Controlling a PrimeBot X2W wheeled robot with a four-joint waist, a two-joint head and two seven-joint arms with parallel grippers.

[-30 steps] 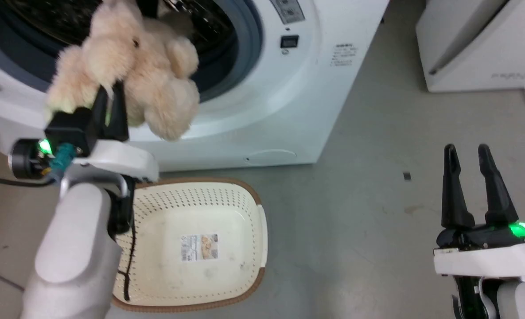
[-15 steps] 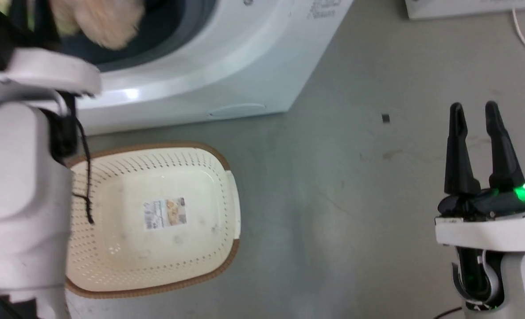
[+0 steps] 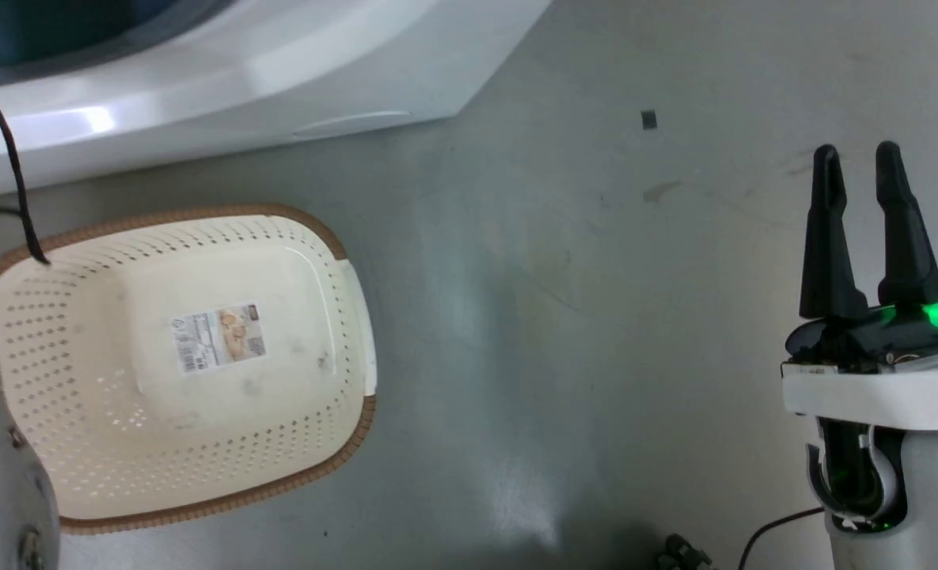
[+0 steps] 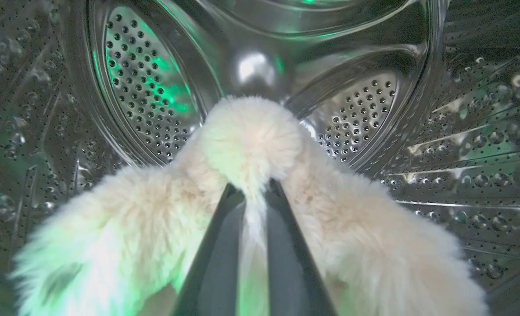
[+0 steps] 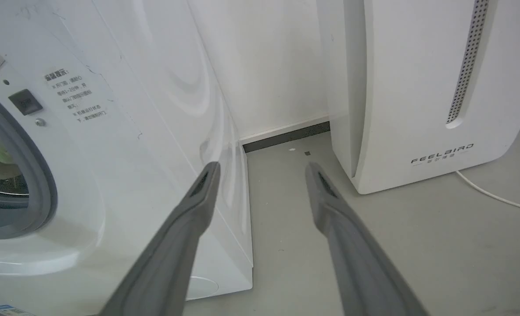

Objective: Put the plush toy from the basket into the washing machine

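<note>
The step in hand looks like the delivery itself: the plush toy (image 4: pixel 251 136) is already inside the washing machine (image 3: pixel 199 87), not yet let go. In the left wrist view the left gripper (image 4: pixel 255 189) has its fingers drawn close together and clamped on a tuft of the toy's shaggy cream fur. The rounded head rises at the centre of the frame, and the rest of the body spreads across the lower half. All around it is the shiny perforated steel drum (image 4: pixel 145 87), so the toy is well past the opening, though whether it touches the drum wall cannot be told. In the head view the basket (image 3: pixel 310 229) sits on the grey floor (image 3: pixel 556 317) at the lower left, just below the machine's white front, with its label (image 3: pixel 219 339) uncovered and no toy in it. The right gripper (image 3: pixel 856 150) hangs at the right edge of that view, fingers apart and holding nothing, well apart from the basket. Its own wrist view looks between the machine's side and the white FEELBIRD appliance (image 5: pixel 417 87). The next move, as I judge it, calls for parting the left fingers so the fur slips free and the toy drops into the drum. After that the arm must draw straight back out, clear of the grey gasket (image 5: pixel 40 184), without dragging the long fur along.
</note>
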